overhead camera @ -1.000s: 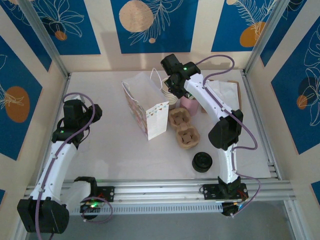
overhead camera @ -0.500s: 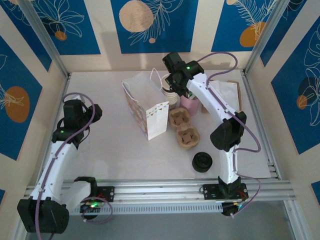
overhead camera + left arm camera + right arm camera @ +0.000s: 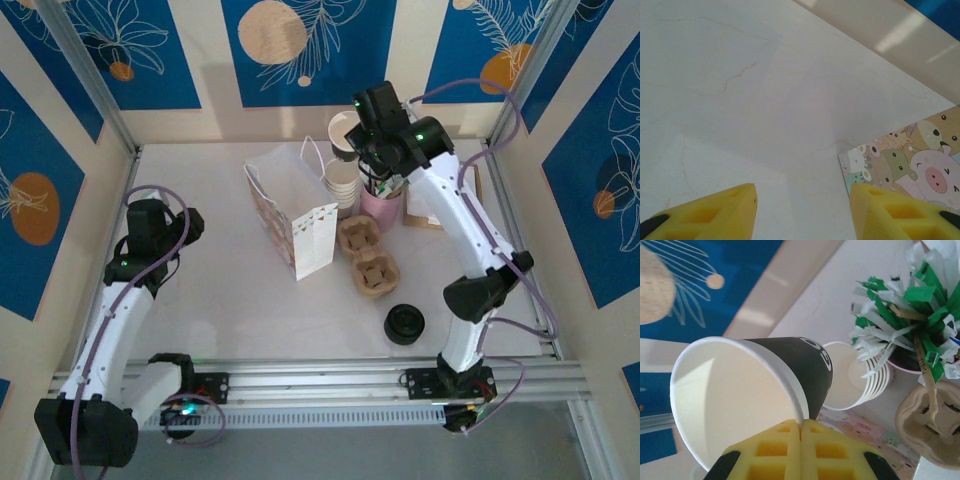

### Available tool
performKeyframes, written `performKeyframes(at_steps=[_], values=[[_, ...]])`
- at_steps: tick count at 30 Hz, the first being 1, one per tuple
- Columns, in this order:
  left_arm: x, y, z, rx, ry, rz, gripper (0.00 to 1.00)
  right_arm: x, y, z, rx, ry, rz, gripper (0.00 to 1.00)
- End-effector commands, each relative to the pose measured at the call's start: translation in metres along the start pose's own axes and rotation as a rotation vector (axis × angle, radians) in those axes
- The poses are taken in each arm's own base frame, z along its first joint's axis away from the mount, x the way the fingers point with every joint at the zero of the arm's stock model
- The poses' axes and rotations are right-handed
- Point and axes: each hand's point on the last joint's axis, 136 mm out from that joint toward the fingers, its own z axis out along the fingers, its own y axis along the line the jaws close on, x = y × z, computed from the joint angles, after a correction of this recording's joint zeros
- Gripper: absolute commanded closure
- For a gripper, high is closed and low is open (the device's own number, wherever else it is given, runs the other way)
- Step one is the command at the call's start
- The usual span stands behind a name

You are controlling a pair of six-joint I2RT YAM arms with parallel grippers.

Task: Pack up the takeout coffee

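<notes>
My right gripper [image 3: 366, 140] [image 3: 801, 422] is shut on the rim of a lidless paper cup [image 3: 344, 131] [image 3: 745, 390], black outside and white inside. It holds the cup tilted in the air above the stack of cream paper cups [image 3: 342, 186] [image 3: 856, 374], clear of it. The takeout coffee cup is in view. A patterned paper bag [image 3: 296, 216] [image 3: 912, 157] stands open left of the stack. My left gripper [image 3: 183, 226] [image 3: 802, 192] hovers open over bare table at the left, nothing between its yellow fingers.
A cardboard cup carrier [image 3: 367, 256] [image 3: 930, 415] lies right of the bag. A pink holder of straws and stirrers [image 3: 382, 206] [image 3: 912, 305] stands beside the stack. A low black lid piece [image 3: 405, 324] sits near the front. Napkins on a brown tray [image 3: 442, 190] lie at back right.
The right arm has risen and swung back and to the right, lifting the black cup off the stack. The left arm has stayed put.
</notes>
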Motion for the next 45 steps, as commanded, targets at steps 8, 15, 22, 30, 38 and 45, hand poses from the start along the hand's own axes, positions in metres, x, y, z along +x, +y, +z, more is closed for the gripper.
performKeyframes(at_steps=[8,15,22,30,38,45], values=[[-0.004,-0.031,-0.007,0.148,0.013,0.031,0.47,-0.024,0.020,-0.120,-0.240,-0.143,-0.209,1.00],[0.002,-0.052,-0.011,0.244,0.050,0.084,0.47,0.000,-0.018,-0.169,-0.297,-0.117,-0.392,1.00],[0.048,-0.076,-0.021,0.348,0.233,0.093,0.47,0.038,-0.089,-0.181,-0.273,0.023,-0.531,1.00],[0.125,-0.093,-0.049,0.406,0.402,0.191,0.46,0.097,-0.157,-0.146,-0.140,0.259,-0.622,1.00],[0.193,-0.077,-0.061,0.423,0.544,0.170,0.46,0.184,-0.186,-0.103,-0.124,0.506,-0.705,1.00],[0.227,-0.068,-0.063,0.451,0.607,0.111,0.53,0.239,-0.192,-0.066,-0.087,0.609,-0.654,1.00]])
